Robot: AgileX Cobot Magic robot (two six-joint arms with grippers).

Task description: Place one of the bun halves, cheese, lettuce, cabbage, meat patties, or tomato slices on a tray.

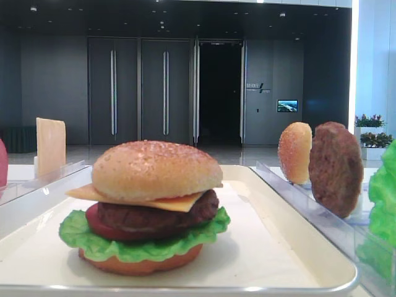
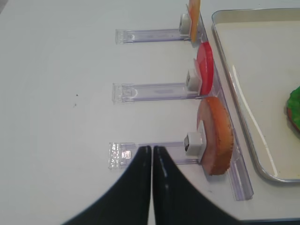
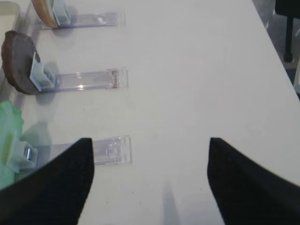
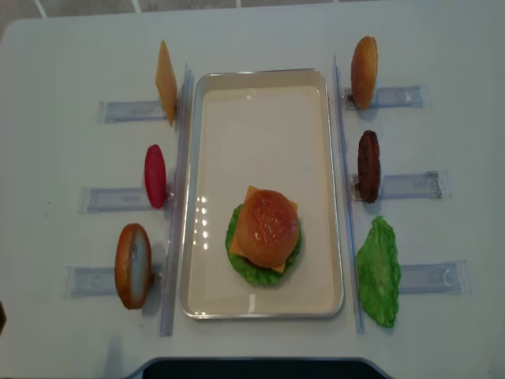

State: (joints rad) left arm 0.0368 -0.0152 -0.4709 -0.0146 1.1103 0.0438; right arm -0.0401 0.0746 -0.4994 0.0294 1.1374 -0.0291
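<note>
Overhead view, burger (image 4: 267,235) stacked on tray (image 4: 260,88) toward 6 o'clock, racks (image 4: 406,185) with spare patty (image 4: 368,166) at 3, tomato (image 4: 155,175) at 9, left gripper (image 2: 152,151) pinched together, right gripper (image 3: 150,164) spread wide, arms mostly cropped.

White table (image 4: 260,35) under everything, with six clear plastic racks (image 4: 410,185) laid out in two columns of three, left and right. Behind the table in the high exterior view, dark double doors (image 1: 139,90) with long vertical handles, a black open doorway (image 1: 219,93) beside them, and a small lit screen (image 1: 287,106) on the wall to the right (picture on it too small to read). At far right, potted plants with pink flowers (image 1: 370,120) against a bright wall.
</note>
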